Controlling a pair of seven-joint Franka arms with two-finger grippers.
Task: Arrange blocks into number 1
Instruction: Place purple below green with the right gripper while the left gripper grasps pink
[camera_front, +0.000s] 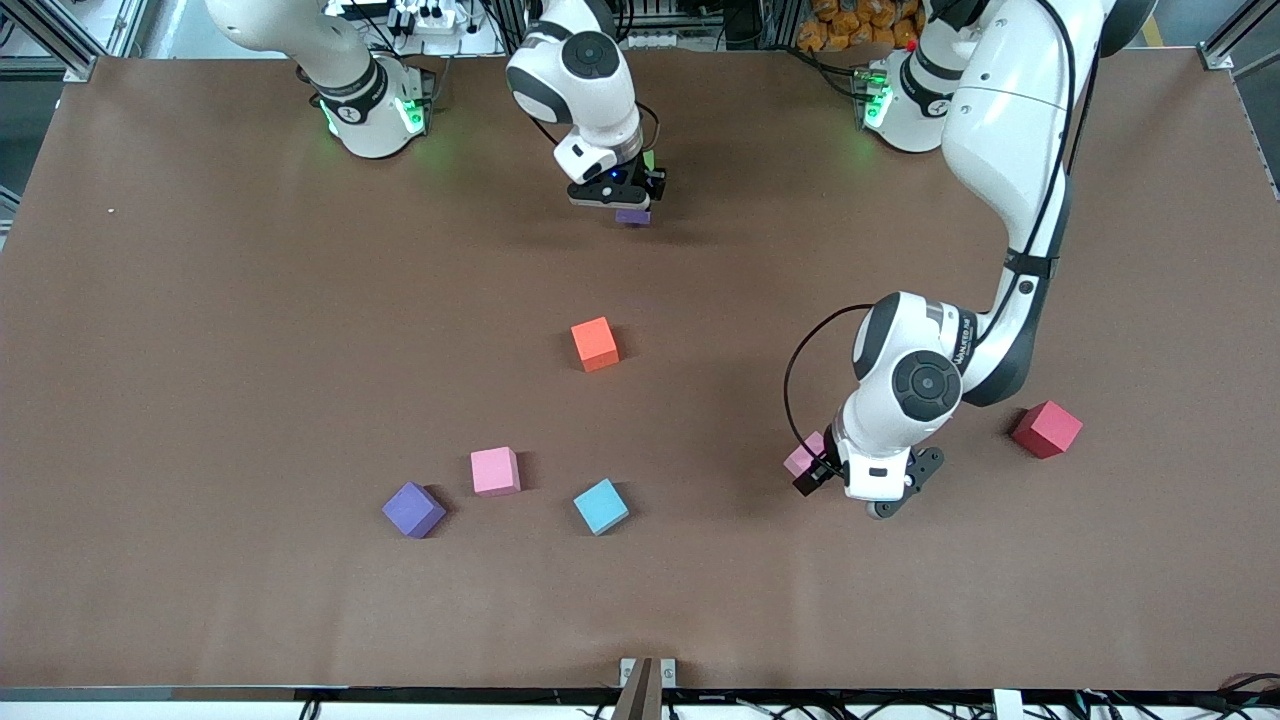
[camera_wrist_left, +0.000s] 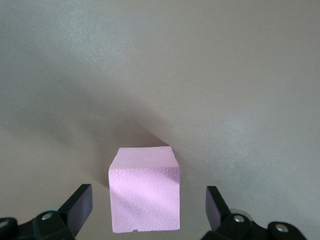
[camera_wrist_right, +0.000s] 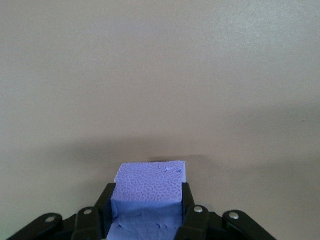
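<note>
On the brown table (camera_front: 200, 350), the right gripper (camera_front: 622, 200) hangs clenched on a purple block (camera_wrist_right: 150, 181) near the bases, while the left gripper (camera_front: 860, 495) straddles a pink block (camera_wrist_left: 145, 197) with jaws released; closing off-centre risks tipping that cube, and loose blocks lie scattered.

The left arm hides most of a pink block (camera_front: 803, 457); the right tool (camera_front: 632, 205) covers a purple block (camera_front: 633, 216).

Three blocks (camera_front: 495, 471) lie nearer the camera than the middle block (camera_front: 595, 343). Two others (camera_front: 1047, 428) lie toward the left arm's end from it.
</note>
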